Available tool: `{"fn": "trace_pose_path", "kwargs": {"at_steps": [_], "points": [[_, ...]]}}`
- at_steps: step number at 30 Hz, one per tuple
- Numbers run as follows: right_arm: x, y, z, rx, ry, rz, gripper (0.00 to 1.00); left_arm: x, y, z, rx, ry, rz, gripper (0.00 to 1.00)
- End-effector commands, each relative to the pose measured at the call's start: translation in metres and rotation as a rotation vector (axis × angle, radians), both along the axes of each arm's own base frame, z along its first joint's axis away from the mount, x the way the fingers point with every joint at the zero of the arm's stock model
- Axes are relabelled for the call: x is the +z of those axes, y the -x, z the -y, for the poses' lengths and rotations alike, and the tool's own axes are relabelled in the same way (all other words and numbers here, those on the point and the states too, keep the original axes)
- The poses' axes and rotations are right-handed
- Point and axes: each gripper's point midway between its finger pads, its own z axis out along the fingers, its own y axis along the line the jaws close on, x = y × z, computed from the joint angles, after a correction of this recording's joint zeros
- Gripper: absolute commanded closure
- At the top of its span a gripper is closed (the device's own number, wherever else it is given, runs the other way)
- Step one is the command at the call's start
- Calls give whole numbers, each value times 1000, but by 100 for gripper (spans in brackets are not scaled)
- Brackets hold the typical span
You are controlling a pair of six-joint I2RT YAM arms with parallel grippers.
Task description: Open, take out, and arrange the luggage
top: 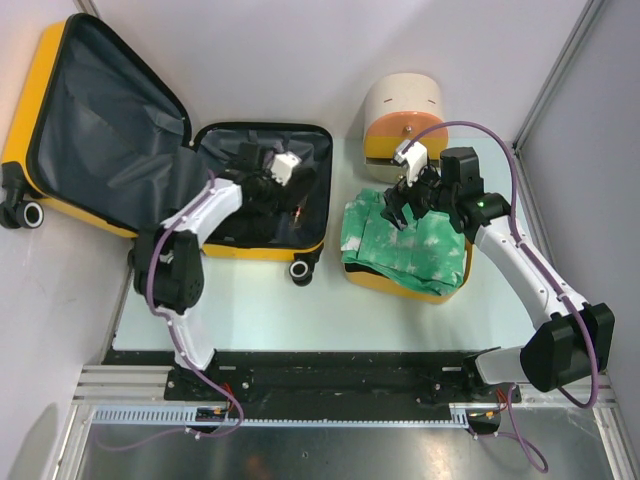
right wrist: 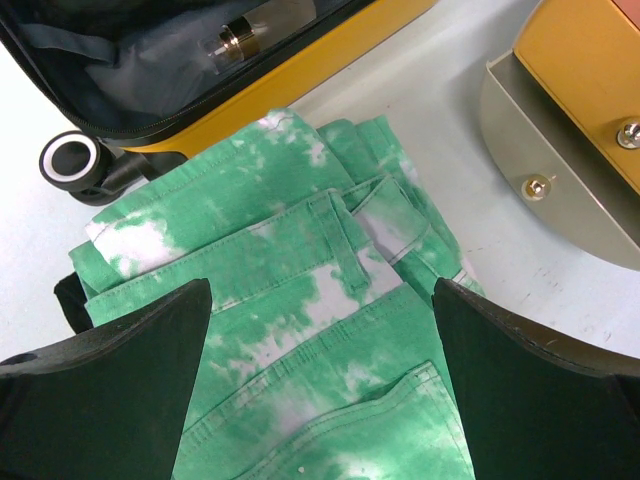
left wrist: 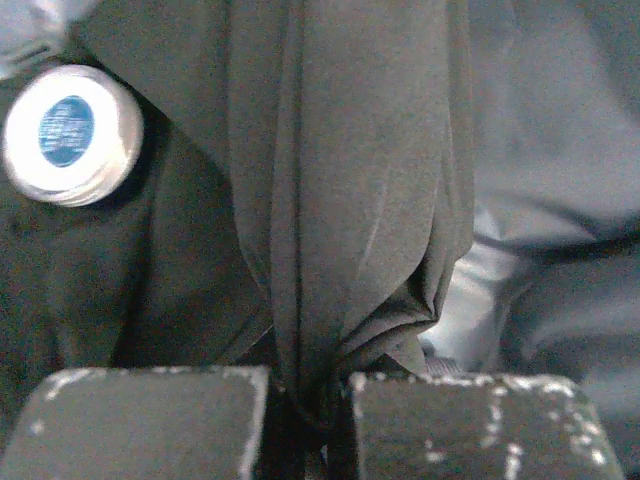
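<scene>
Large yellow hard-shell suitcase point(top: 130, 140) lies unzipped at the table's far left, with the lid half propped against the left wall and the base half flat at centre. Black zipper trim, dark grey fabric lining, small wheels on the near edge

Left gripper point(left wrist: 310, 405) is down inside the base half, jaws pinched on a fold of dark grey cloth point(left wrist: 340, 200). Can't tell whether that's lining or a garment

Base half also holds a round white cap with a blue label point(left wrist: 70, 135), left of the fold, and a small item with a metal collar point(right wrist: 235, 40) that's too small to identify

Right gripper point(right wrist: 320, 300) is clear of the suitcase, jaws wide and holding nothing, just above green-and-white tie-dye jeans point(top: 410, 245)

The jeans are folded and draped over a smaller plain yellow plastic bin point(top: 400, 283), right of the base half

Cream-and-orange drawer cabinet point(top: 400, 115) sits just behind the bin
</scene>
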Motion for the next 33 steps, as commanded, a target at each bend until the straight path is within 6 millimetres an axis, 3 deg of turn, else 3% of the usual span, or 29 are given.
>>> {"fn": "trace_pose_path", "kwargs": {"at_steps": [1, 3, 11, 15, 19, 26, 29, 30, 33], "points": [[28, -4, -3, 5, -20, 74, 4, 91, -16, -15, 49, 212, 146, 100], [26, -4, -4, 7, -21, 69, 3, 102, -22, -29, 81, 238, 162, 100], [25, -5, -4, 7, -21, 67, 4, 97, -33, -58, 149, 239, 153, 100], [26, -5, -4, 8, -22, 66, 4, 82, -35, -60, 156, 218, 128, 100], [26, -5, -4, 10, -23, 68, 3, 55, -36, -65, 169, 115, 101, 100], [22, -5, -4, 10, -18, 59, 3, 24, -35, -51, 135, -16, 102, 99], [23, -6, -5, 13, -19, 62, 4, 13, -31, -38, 108, -6, 72, 77], [23, -6, -5, 12, -17, 64, 4, 11, -30, -36, 102, -5, 67, 62], [22, -5, -4, 11, -15, 62, 3, 2, -24, -28, 77, -12, 47, 44]]}}
